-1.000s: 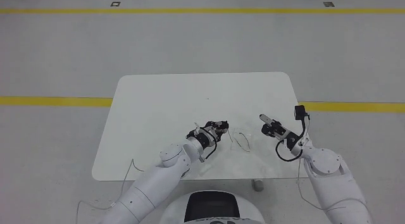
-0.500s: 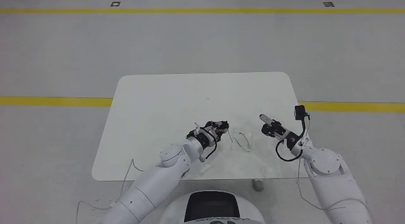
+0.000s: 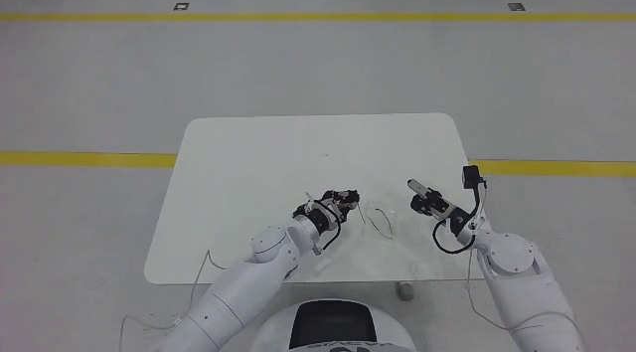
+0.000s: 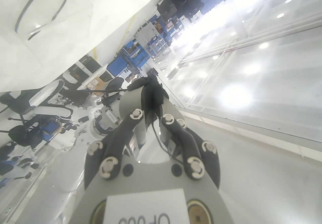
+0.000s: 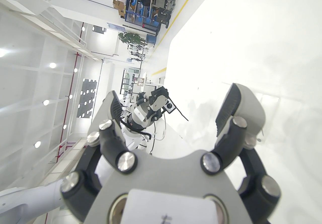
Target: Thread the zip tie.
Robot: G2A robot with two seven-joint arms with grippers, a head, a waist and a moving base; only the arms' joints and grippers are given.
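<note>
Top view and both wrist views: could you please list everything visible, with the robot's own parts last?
table: one, white, on the pale floor.
floor lines: two, yellow, one beyond the table, one level with it.
clear bag: one, transparent, on the table between the grippers, black strips inside.
zip tie: one, black, sticking out of the left gripper.
left gripper: one, grey and black, jaws shut on the zip tie.
right gripper: one, grey and black, jaws open, holding nothing.
</note>
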